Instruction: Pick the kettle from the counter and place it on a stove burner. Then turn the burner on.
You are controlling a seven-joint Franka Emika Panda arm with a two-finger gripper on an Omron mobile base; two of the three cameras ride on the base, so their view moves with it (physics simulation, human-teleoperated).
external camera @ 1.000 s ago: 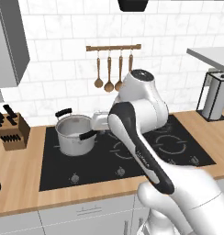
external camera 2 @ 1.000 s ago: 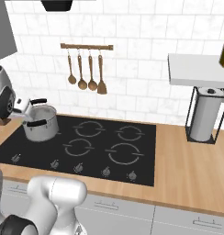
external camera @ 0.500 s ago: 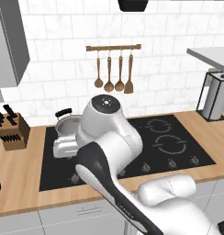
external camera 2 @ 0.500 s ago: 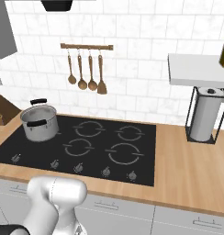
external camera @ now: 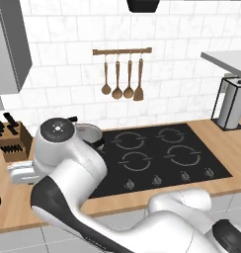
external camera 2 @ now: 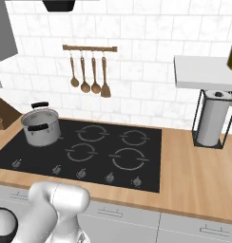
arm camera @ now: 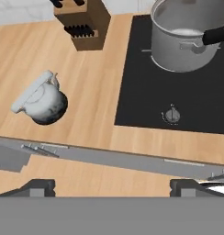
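The counter (arm camera: 91, 69) is running long and wooden under everything, and the black cooktop (external camera 2: 137, 156) is sitting in the middle of it with four grey rings showing. The steel pot (external camera 2: 41, 127) is occupying the back left burner, so four burners are looking free; the front left one (external camera 2: 81, 153) is the nearest bare ring, by my reckoning. The knife block (arm camera: 84, 22) is standing on the wood left of the glass. The kettle (arm camera: 42, 99) is lying on the counter left of the cooktop, near the front edge, apart from the block and the glass alike.

Nothing of the task is done: the kettle isn't lifted, no burner is lit as far as I can see, and the knob (arm camera: 172, 115) is waiting untouched. The hand (arm camera: 113, 186) is hovering above the counter's front edge, fingers spread wide and empty. There's open wood all round the kettle, so room to come down on it looks good.
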